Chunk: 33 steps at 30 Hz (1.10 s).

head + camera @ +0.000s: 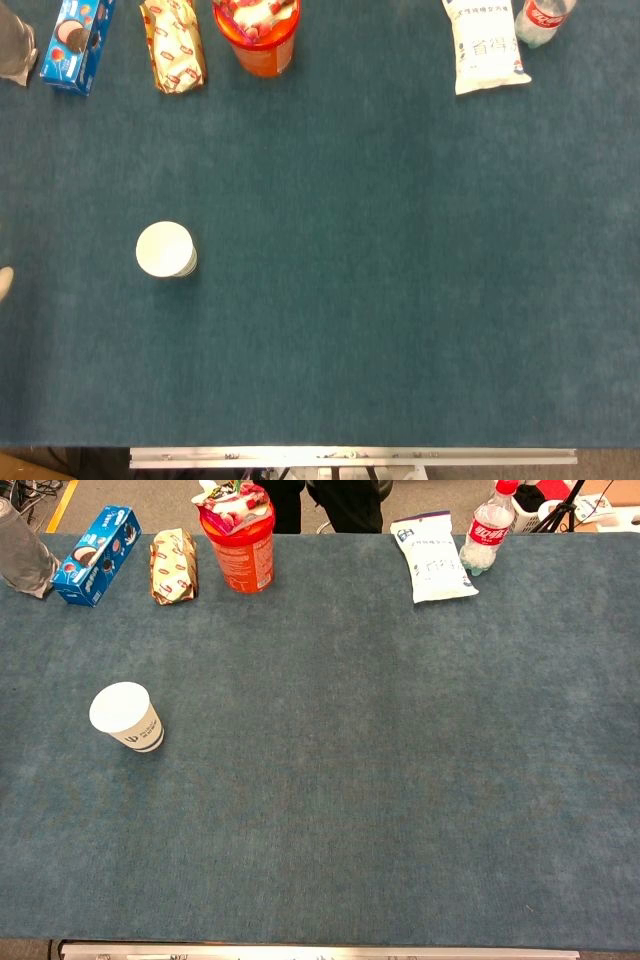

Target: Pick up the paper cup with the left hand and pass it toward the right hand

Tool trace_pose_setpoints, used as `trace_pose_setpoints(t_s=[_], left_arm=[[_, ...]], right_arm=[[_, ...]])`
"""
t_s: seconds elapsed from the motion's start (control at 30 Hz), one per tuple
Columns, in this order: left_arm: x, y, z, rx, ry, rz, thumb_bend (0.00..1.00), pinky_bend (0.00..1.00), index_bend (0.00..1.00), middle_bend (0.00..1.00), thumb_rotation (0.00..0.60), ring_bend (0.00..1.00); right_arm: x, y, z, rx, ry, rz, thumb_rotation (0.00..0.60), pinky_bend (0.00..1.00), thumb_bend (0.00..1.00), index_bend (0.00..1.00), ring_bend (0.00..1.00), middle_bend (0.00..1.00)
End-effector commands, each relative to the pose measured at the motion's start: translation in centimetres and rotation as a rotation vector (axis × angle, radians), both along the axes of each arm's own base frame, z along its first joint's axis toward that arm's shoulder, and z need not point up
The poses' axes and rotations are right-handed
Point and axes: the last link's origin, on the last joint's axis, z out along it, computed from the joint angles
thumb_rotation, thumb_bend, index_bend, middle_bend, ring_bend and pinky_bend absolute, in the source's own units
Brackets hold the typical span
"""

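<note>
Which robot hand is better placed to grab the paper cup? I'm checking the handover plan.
Left. The paper cup stands upright on the left part of the table, the left arm's side. Neither robot hand shows clearly, so this rests on the cup's position alone.

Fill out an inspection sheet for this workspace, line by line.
Surface: blue felt table, metal rail along the near edge.
Job's things: paper cup upright on the left side, standing alone, untouched.
Clutter: far edge holds a blue cookie box, wrapped snack, orange tub, white pouch, soda bottle.
Hands: a pale tip at the head view's left edge may be the left hand; right hand not seen.
Cables: some beyond the far left corner.
Surroundings: a person in dark clothes stands behind the table.
</note>
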Motion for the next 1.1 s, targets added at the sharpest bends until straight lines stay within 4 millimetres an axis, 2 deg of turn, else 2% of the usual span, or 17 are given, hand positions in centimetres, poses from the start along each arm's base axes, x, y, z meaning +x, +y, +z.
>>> trace_pose_setpoints(t_s=[0.03, 0.17, 0.33, 0.7, 0.87, 1.1], left_arm=[[0.0, -0.5, 0.4, 0.01, 0.004, 0.009, 0.2, 0.72, 0.4, 0.42, 0.6, 0.51], [0.0, -0.9, 0.8, 0.017, 0.008, 0.019, 0.2, 0.72, 0.4, 0.42, 0.6, 0.51], [0.4, -0.4, 0.8, 0.022, 0.005, 0.004, 0.2, 0.73, 0.39, 0.42, 0.6, 0.51], [0.8, 0.8, -1.1, -0.04, -0.052, -0.013, 0.2, 0.73, 0.35, 0.41, 0.6, 0.51], [1.7, 1.6, -1.5, -0.079, -0.079, -0.028, 0.2, 0.72, 0.31, 0.39, 0.6, 0.5], [3.2, 2.4, -1.6, -0.132, -0.101, -0.044, 0.2, 0.71, 0.16, 0.34, 0.6, 0.46]], right_arm=[[0.0, -0.2, -0.3, 0.013, -0.002, 0.004, 0.6, 0.36, 0.18, 0.22, 0.25, 0.18], [0.1, -0.2, -0.4, 0.016, -0.006, 0.013, 0.6, 0.36, 0.18, 0.22, 0.25, 0.18], [-0.1, -0.5, -0.1, 0.002, -0.02, 0.005, 0.6, 0.36, 0.18, 0.22, 0.25, 0.18], [0.0, -0.6, 0.1, -0.01, -0.026, 0.018, 0.6, 0.36, 0.18, 0.22, 0.25, 0.18], [0.1, -0.8, 0.2, -0.009, -0.029, 0.027, 0.6, 0.36, 0.18, 0.22, 0.25, 0.18], [0.0, -0.8, 0.8, -0.025, -0.04, 0.019, 0.6, 0.36, 0.18, 0.22, 0.25, 0.18]])
